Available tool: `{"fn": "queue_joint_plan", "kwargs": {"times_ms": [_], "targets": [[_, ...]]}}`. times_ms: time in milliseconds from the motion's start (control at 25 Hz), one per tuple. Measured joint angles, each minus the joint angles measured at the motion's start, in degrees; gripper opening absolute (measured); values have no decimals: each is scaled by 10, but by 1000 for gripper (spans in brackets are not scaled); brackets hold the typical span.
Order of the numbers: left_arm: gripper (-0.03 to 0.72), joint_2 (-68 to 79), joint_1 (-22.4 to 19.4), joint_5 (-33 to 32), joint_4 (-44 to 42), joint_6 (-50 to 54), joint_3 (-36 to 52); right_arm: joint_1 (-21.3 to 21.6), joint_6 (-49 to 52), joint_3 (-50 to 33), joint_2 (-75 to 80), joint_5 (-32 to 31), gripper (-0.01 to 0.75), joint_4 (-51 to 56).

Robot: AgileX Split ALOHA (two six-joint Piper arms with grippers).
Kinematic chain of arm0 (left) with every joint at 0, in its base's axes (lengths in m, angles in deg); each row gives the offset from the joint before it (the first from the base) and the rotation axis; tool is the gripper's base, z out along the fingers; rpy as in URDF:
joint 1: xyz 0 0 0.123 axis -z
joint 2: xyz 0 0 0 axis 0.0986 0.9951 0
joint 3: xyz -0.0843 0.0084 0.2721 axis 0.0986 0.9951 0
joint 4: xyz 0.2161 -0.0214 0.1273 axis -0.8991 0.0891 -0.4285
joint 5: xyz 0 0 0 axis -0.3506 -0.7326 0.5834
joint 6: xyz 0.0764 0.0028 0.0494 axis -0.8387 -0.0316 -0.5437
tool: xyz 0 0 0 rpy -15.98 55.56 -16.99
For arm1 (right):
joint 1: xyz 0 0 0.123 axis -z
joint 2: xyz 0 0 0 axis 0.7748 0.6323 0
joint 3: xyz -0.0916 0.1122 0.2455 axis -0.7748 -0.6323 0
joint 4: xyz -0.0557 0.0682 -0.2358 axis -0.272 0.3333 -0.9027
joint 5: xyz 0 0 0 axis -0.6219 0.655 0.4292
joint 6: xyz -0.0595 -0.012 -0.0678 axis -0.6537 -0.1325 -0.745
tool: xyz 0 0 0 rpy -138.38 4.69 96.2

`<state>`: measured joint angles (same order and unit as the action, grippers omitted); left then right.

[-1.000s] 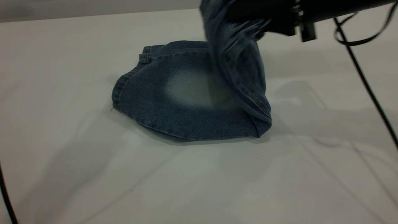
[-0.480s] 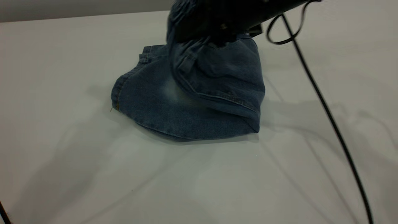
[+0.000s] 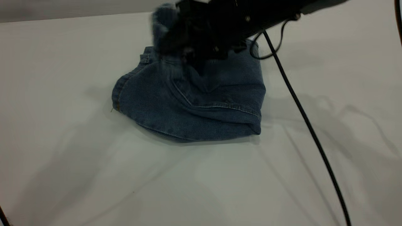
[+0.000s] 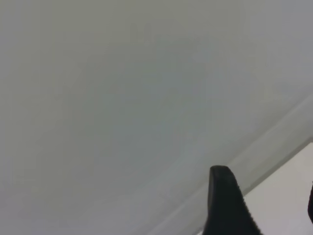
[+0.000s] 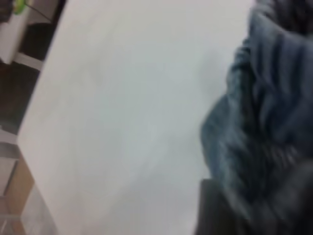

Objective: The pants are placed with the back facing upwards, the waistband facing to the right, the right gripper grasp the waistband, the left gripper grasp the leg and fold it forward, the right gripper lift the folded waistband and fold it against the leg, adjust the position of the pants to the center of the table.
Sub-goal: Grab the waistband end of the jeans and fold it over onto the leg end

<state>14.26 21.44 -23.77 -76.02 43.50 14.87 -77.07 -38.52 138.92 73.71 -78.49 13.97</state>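
Note:
The blue denim pants (image 3: 201, 103) lie folded on the white table (image 3: 62, 141), a back pocket seam facing up. My right gripper (image 3: 188, 47) hangs over their far side, opening to let go of the gathered waistband (image 3: 163, 22) a little above the leg layer. In the right wrist view bunched denim (image 5: 264, 122) fills the space by one dark finger (image 5: 215, 210). The printed side of the leg is hidden. My left gripper (image 4: 266, 205) is away from the pants, open, with nothing between its fingers; it does not show in the exterior view.
The right arm's black cable (image 3: 301, 110) trails across the table to the front right. A thin cable (image 3: 2, 218) crosses the front left corner. The table edge (image 5: 39, 112) and floor clutter show in the right wrist view.
The right gripper has carried the waistband leftward and lower over the pants. The raised denim has laid down over the pale worn patch, which is now covered.

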Motion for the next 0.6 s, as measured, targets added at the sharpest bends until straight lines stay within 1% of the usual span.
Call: {"fn": "queue_joint_plan", "kwargs": {"times_ms": [80,160,240,360,440,600], "targets": [[372,0,0,-2,0,0,0,0,10,14,0,-17,456,-1],[372,0,0,-3,0,0,0,0,26,28,-2,-41,491,-1],[372,0,0,-3,0,0,0,0,47,41,-3,-76,503,-1],[372,0,0,-3,0,10,0,0,96,57,-4,-96,508,-4],[372,0,0,-3,0,11,0,-1,134,64,-10,-92,508,-6],[372,0,0,-9,0,11,0,-17,250,94,-26,-28,507,-69]]}}
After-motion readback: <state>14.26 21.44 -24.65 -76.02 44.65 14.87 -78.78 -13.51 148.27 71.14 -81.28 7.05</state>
